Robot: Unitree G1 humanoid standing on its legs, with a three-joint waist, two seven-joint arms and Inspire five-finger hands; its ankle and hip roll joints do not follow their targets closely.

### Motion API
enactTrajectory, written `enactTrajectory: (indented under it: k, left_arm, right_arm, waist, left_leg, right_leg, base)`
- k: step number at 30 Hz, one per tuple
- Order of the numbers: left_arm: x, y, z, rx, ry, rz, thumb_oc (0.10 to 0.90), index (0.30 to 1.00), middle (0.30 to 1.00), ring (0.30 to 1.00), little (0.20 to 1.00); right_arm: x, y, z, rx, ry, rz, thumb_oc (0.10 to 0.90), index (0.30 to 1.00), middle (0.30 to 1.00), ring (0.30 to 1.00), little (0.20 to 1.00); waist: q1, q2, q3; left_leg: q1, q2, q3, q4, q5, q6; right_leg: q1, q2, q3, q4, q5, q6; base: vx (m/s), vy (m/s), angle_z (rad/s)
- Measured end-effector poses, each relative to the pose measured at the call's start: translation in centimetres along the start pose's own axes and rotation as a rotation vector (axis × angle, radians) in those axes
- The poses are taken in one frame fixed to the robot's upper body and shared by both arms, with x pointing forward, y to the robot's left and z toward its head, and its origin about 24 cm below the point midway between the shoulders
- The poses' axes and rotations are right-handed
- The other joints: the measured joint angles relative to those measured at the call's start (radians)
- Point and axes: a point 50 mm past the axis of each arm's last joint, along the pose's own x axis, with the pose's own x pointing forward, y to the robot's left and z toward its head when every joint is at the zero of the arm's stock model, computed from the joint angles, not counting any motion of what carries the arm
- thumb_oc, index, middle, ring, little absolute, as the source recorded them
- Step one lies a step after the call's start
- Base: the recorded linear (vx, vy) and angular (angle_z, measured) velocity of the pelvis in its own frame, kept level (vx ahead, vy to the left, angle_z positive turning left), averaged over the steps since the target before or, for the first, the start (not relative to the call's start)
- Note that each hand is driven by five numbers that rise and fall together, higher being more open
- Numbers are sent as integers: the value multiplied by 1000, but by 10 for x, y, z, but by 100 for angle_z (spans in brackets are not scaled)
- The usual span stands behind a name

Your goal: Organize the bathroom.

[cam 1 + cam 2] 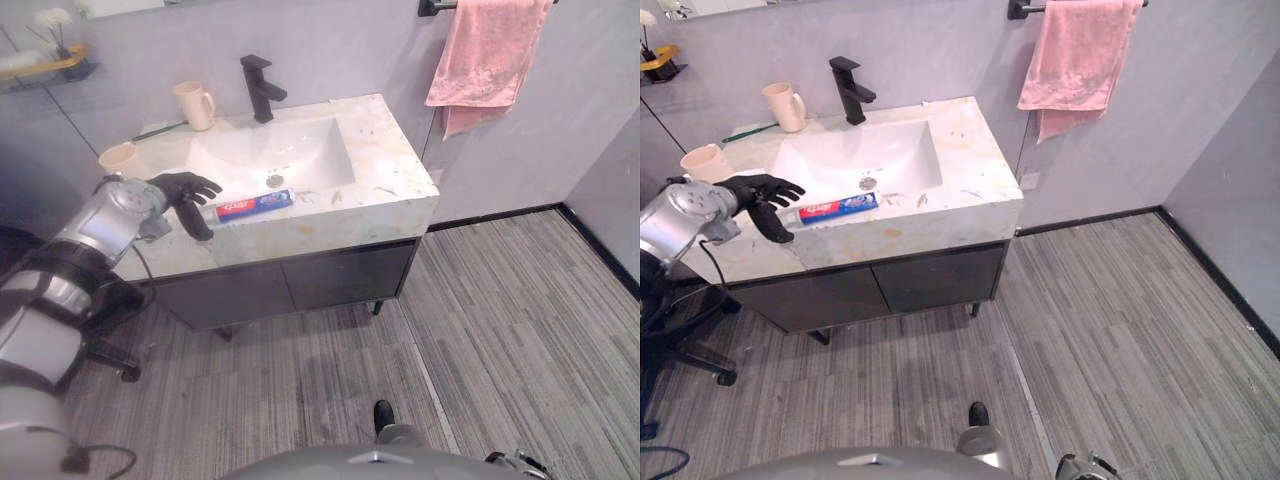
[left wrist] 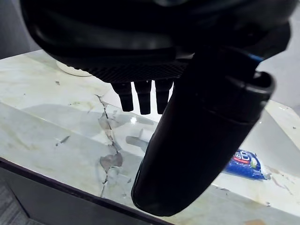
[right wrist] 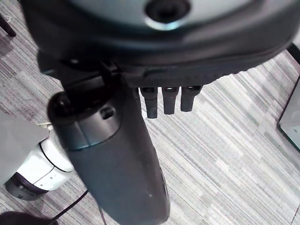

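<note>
- Left eye view: a toothpaste tube (image 1: 254, 205) is shown lying flat on the near rim of the marble vanity top (image 1: 400, 170), just in front of the basin (image 1: 270, 155) and its drain. The left hand (image 1: 187, 193) is held over the counter at the tube's left end, fingers spread and relaxed, nothing grasped; whether the thumb touches the tube cannot be told. Two cream mugs stand at the far left, one (image 1: 196, 104) beside the black faucet (image 1: 260, 88), the other (image 1: 122, 158) behind the wrist.
- Right eye view: a pink towel (image 1: 1077, 58) is seen hanging from a wall bar to the right. The tube is judged light, soft and somewhat slick; a pinch across its middle would likely be the most secure hold.
- Left wrist view: the tube's blue end (image 2: 246, 164) is seen past the thumb, apart from the straight fingers (image 2: 143, 97).
- Right wrist view: the right hand (image 3: 154, 70) is shown over striped flooring (image 3: 234, 154), fingers extended and empty.
</note>
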Motion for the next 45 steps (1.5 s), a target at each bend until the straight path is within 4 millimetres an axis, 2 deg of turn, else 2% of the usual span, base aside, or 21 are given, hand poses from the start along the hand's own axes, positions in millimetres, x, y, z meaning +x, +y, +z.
enactTrajectory:
  k: [6, 11, 15, 22, 25, 33, 35, 45]
  left_arm:
    - [2, -12, -9, -2, 18, -26, 800, 900, 900, 900, 900]
    - [3, -12, -8, -4, 6, -14, 800, 900, 900, 900, 900]
    - [4, -16, 2, -3, -36, -5, 800, 900, 900, 900, 900]
    - [0, -23, 33, 33, -181, 11, 800, 900, 900, 900, 900]
    - [-1, -24, 39, 28, -202, 11, 800, 900, 900, 900, 900]
    - [1, -23, 32, 22, -163, 16, 800, 900, 900, 900, 900]
    - [2, -21, 26, 42, -129, 34, 800, 900, 900, 900, 900]
    - [3, -19, 23, 34, -117, 39, 800, 900, 900, 900, 900]
  right_arm:
    - [2, 6, -8, -4, 31, 7, 800, 900, 900, 900, 900]
    - [3, 11, -14, -7, 53, 4, 800, 900, 900, 900, 900]
    - [3, 14, -16, -10, 56, 10, 800, 900, 900, 900, 900]
    - [3, 13, -15, -10, 52, 7, 800, 900, 900, 900, 900]
    - [3, 13, -15, -10, 53, 4, 800, 900, 900, 900, 900]
    - [4, 12, -16, -10, 55, -8, 800, 900, 900, 900, 900]
    - [4, 13, -16, -10, 53, -8, 800, 900, 900, 900, 900]
    - [4, 11, -17, -9, 52, -11, 800, 900, 900, 900, 900]
  waist:
    - [0, 3, -1]
    - [-1, 7, -2]
    - [0, 10, -1]
    - [-5, 13, -2]
    - [-13, 17, 0]
    - [-23, 32, 2]
    - [-22, 43, 8]
    - [6, 53, 19]
  left_leg:
    - [0, 0, 1, -2, -1, 0]
    - [0, 0, 1, -2, -1, 0]
    - [0, -1, 2, -2, -2, 2]
    - [-1, -3, 13, -2, -5, 2]
    - [-1, -2, 15, -1, -5, 2]
    - [0, -2, 15, -3, -8, 5]
    - [-1, -2, 15, -2, -8, 4]
    - [-5, -1, 7, -2, -8, 4]
  right_leg:
    - [0, 0, 1, 0, -2, 2]
    - [0, 0, 2, 0, -2, 3]
    - [-2, 0, 4, 0, -2, 3]
    - [-10, 1, 16, 0, -1, 4]
    - [-11, 3, 18, 0, -1, 3]
    - [-11, 3, 19, 0, -1, 4]
    - [-11, 3, 19, -1, -1, 4]
    - [-10, 1, 8, -1, -2, 4]
  base:
    - [28, 13, 0]
    - [21, 3, 0]
    - [0, 0, 0]
    - [13, 4, -4]
    - [3, 1, -1]
    - [0, 0, 0]
    - [0, 0, 0]
    - [3, -2, 2]
